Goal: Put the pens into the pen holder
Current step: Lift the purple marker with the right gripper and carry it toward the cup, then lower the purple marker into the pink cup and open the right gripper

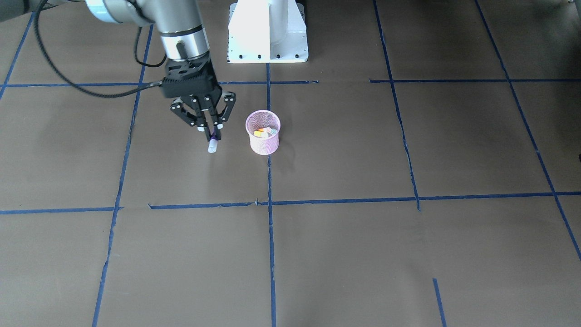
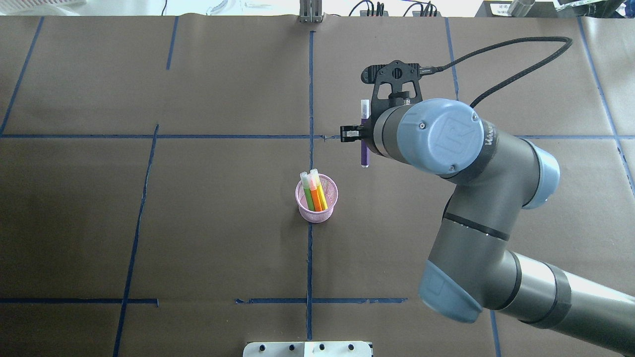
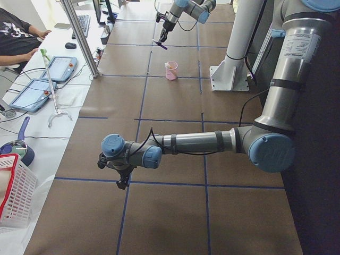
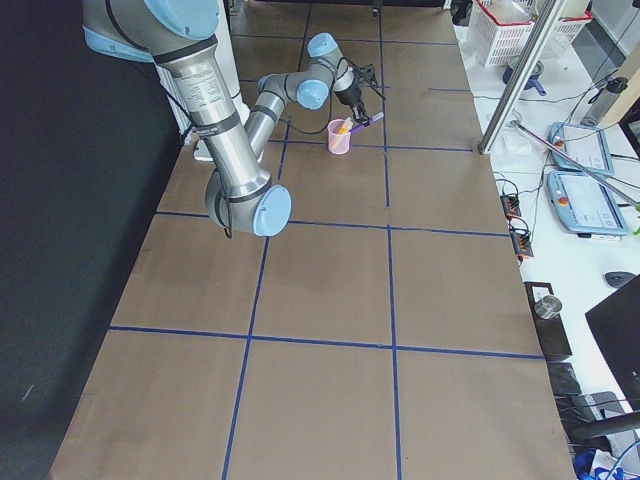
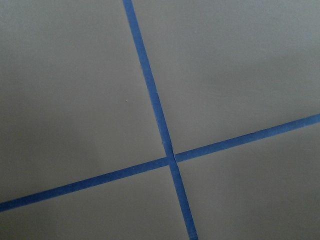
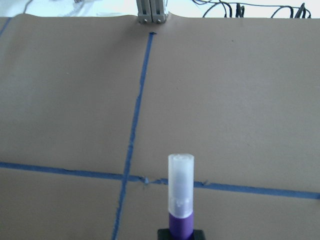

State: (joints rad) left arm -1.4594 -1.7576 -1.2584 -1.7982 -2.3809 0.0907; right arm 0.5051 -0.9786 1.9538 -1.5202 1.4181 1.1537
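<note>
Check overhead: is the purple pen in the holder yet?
No, the right gripper holds the purple pen away from the pen holder, which contains only the orange pen, green pen and yellow pen.

**A taped brown desk in a bright workroom**

The desk [image 2: 198, 223] is covered edge to edge in dull brown paper, and lines of blue tape [image 2: 310, 89] divide it into large squares. Light falls evenly, leaving only soft shadows. Cables [image 2: 377, 9] bunch along the far edge.

A white side bench [image 3: 79, 101] runs alongside the desk. It carries two tablets [image 3: 61, 68], a keyboard [image 3: 84, 24], a mouse [image 3: 70, 45] and a white basket [image 3: 13, 191] with a red rim. A slanting metal post [image 3: 79, 34] rises from it. A person [image 3: 16, 37] sits at the far corner.

On the opposite side the room drops into black [image 4: 60, 250], perhaps a dark curtain or wall.
</note>
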